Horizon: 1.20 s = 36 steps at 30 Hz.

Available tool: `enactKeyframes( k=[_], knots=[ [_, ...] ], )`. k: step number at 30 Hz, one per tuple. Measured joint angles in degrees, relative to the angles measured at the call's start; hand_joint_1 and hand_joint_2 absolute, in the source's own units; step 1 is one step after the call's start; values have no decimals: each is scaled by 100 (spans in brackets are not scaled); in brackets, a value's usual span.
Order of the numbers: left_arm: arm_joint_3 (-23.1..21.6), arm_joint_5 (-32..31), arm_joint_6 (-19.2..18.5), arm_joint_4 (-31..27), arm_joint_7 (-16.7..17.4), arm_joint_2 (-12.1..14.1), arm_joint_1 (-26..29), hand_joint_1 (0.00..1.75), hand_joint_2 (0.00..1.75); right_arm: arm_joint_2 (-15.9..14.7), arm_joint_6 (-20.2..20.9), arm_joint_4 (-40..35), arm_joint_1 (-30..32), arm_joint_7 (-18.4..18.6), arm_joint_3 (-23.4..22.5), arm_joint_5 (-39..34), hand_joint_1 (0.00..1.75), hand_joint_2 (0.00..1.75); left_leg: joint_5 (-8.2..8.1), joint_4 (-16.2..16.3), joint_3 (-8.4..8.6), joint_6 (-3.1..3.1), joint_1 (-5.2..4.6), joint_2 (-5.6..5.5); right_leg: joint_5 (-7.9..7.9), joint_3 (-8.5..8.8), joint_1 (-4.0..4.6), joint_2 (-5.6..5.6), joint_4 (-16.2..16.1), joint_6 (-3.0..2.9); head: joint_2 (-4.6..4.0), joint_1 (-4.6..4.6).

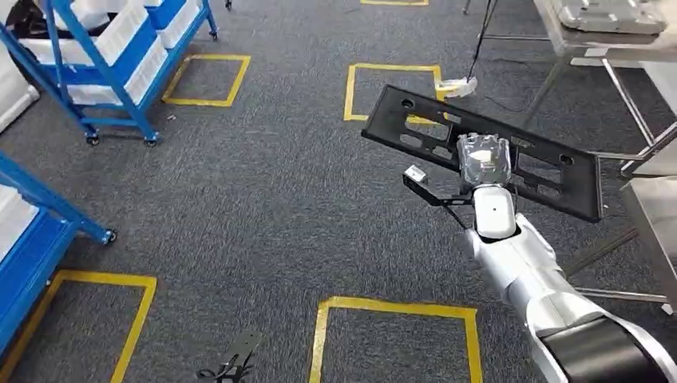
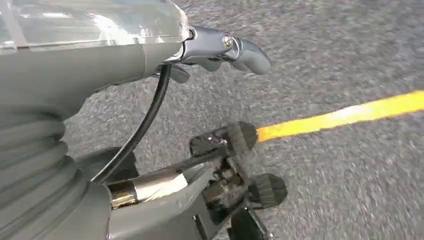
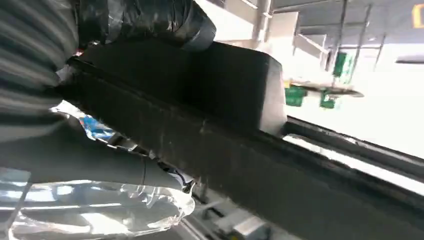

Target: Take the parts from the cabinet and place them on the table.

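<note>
In the head view my right hand (image 1: 483, 161) grips a long flat black part (image 1: 551, 163) with several cutouts and holds it tilted in the air above the grey carpet. The part reaches from the upper middle toward the metal table (image 1: 648, 209) at the right edge. Seen from the right wrist, the black part (image 3: 230, 145) runs across the picture, dark fingers (image 3: 150, 20) wrapped over one side and the grey thumb (image 3: 100, 165) under the other. My left hand (image 2: 220, 50) hangs over the carpet with nothing in it, thumb stretched out.
Blue racks with white bins (image 1: 120, 48) stand at the upper left, and another blue rack (image 1: 32, 239) at the left edge. A second metal table (image 1: 591, 40) sits at the top right. Yellow tape squares (image 1: 395, 335) mark the carpet. A yellow tape line (image 2: 345, 116) crosses below my left hand.
</note>
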Motion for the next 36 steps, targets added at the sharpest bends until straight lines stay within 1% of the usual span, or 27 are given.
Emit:
enactKeyframes(
  k=[2, 3, 4, 5, 6, 7, 8, 11, 12, 14, 15, 17, 18, 19, 20, 21, 22, 23, 24, 27, 28, 29, 30, 32, 33, 34, 36],
  knots=[
    [4, -13, 7, 0, 22, 24, 77, 0, 175, 24, 0, 0, 24, 7, 0, 16, 175, 175, -254, 819, -429, 0, -10, -53, -8, 10, 25, 163, 5, -14, 0, 0],
    [4, -16, 9, 0, 37, 31, 114, 0, 175, 26, 4, 0, 47, 9, 0, 18, 175, 175, -192, 921, -524, 15, -10, -58, -10, 11, 36, 246, 15, -17, 0, 0],
    [7, -18, 9, 0, 42, 33, 141, 0, 175, 24, 22, 2, 55, 20, 0, 18, 175, 175, -13, 767, -495, 37, -11, -66, -13, 10, 44, 326, 28, -20, 0, 0],
    [7, -22, 7, 0, 35, 35, 153, 0, 175, 24, 54, 2, 51, 44, 0, 18, 175, 175, 260, 381, -351, 68, -13, -90, -20, 10, 45, 412, 44, -25, 0, -2],
    [7, -24, 7, 0, 15, 35, 156, 0, 175, 16, 85, 2, 36, 66, 0, 18, 175, 175, 566, -140, -138, 100, -13, -185, -31, 12, 40, 491, 63, -19, 0, 0],
    [7, -33, 7, 0, -2, 48, 162, 0, 175, 9, 109, 2, 26, 72, 0, 15, 175, 175, 729, -615, 37, 138, -13, -425, -45, 5, 23, 559, 77, -3, 0, 0],
    [11, -37, 7, 0, -2, 57, 175, 0, 175, -4, 114, 4, 9, 70, 0, 11, 175, 175, 681, -688, 123, 150, 8, -598, -43, -27, 39, 615, 87, 24, 0, 9],
    [28, -22, 5, 0, 26, 57, 194, 0, 175, -65, 105, 4, 36, 28, 0, -2, 175, 175, 665, -783, 173, 155, -44, -447, 28, -63, -57, 816, 18, 146, 0, -4],
    [37, -24, 5, 0, 26, 55, 191, 0, 175, -96, 105, 4, 39, 28, -2, -2, 175, 175, 708, -884, 214, 208, -16, -360, 48, -72, -29, 890, -16, 200, 0, 9],
    [42, -24, -2, 0, 22, 37, 186, 0, 175, -137, 103, 2, 23, 29, -7, -2, 175, 175, 766, -1008, 276, 279, -13, -209, -191, -197, 25, 228, 287, 202, 0, 37],
    [44, -26, -11, 0, 22, 37, 191, 0, 175, -135, 103, 0, 9, 28, -7, -2, 175, 175, 765, -1010, 280, 279, -21, -138, -396, -378, 21, 83, 658, 226, 0, 26],
    [48, -26, -13, 0, 22, 37, 211, 0, 175, -135, 105, 2, 35, 24, -7, 0, 175, 175, 749, -1003, 281, 289, -23, 6, -723, -788, -14, 11, 1489, 266, 0, 35],
    [48, -35, -22, 0, 22, 37, 220, 0, 175, -144, 107, 7, 56, 28, -7, 0, 175, 175, 741, -1001, 280, 283, -19, 81, -718, -896, -39, -1, 1686, 287, 0, 35],
    [48, -44, -37, 0, 22, 37, 224, 0, 175, -151, 107, 9, 66, 31, -7, 0, 175, 175, 731, -994, 283, 270, -16, 145, -588, -848, -62, -18, 1569, 309, 0, 35],
    [48, -68, -48, 0, 24, 31, 224, 0, 175, -159, 107, 9, 64, 35, -7, 0, 175, 175, 707, -976, 283, 260, -12, 216, -362, -662, -80, -59, 1206, 331, 0, 33],
    [48, -96, -57, 0, 28, 18, 220, 0, 175, -162, 107, 4, 51, 35, -9, 0, 175, 175, 684, -949, 289, 241, -5, 278, -117, -393, -88, -130, 700, 342, 0, 35],
    [48, -143, -70, 0, 40, 2, 215, 0, 175, -162, 107, 0, 37, 33, -9, 0, 175, 175, 647, -908, 296, 210, 0, 337, 82, -108, -88, -295, 184, 351, 0, 35],
    [48, -164, -76, 0, 42, 2, 204, 0, 175, -162, 114, 0, 23, 33, -9, 0, 175, 175, 614, -886, 288, 165, -46, 377, -31, -53, 11, -481, 63, 308, 0, 42],
    [46, -182, -92, 0, 42, -11, 195, 0, 175, -159, 118, 0, 21, 26, -9, 5, 175, 175, 590, -863, 298, 131, -60, 414, 11, -54, -12, -369, 24, 245, 0, 22],
    [44, -206, -90, -2, 39, -37, 181, 0, 175, -185, 127, 0, 22, 22, -9, 15, 175, 175, 567, -868, 343, 78, -54, 578, 9, -75, 1, -193, 39, 155, 0, 22],
    [44, -210, -89, -7, 39, -44, 176, 0, 175, -186, 125, -2, 15, 22, -11, 15, 175, 175, 485, -827, 328, 25, -20, 525, 27, -34, -36, -136, 2, 93, 0, 20],
    [44, -212, -89, -7, 33, -46, 173, 0, 175, -186, 125, -2, -8, 22, -11, 15, 175, 175, 350, -635, 273, 19, -12, 287, 31, -26, -36, -89, -2, 62, 0, 22],
    [44, -217, -92, -7, 29, -46, 173, 0, 175, -177, 125, -2, -25, 22, -11, 15, 175, 175, 111, -204, 86, 22, -4, 93, 29, -24, -33, -27, -1, 23, 0, 13],
    [44, -241, -98, -7, 22, -46, 189, 0, 175, -157, 129, -2, -16, 15, -9, 18, 175, 175, -261, 747, -379, 26, -9, -49, 24, -22, -8, 128, 3, 6, 0, 13],
    [42, -258, -98, -7, 22, -46, 193, 0, 175, -157, 135, 0, -8, 11, -9, 20, 175, 175, -281, 995, -528, 37, -12, -59, 25, -22, 6, 204, 9, 4, 0, 13],
    [39, -258, -98, -7, 22, -46, 193, 0, 175, -157, 138, 0, -8, 11, -9, 20, 175, 175, -173, 967, -547, 61, -16, -65, 25, -22, 15, 288, 20, 4, 0, 15],
    [42, -260, -92, -7, 29, -44, 190, 0, 175, -157, 140, 0, -23, 15, -9, 20, 175, 175, 347, 177, -217, 127, -18, -131, 23, -21, 16, 457, 44, 5, 0, 15]
  ],
)
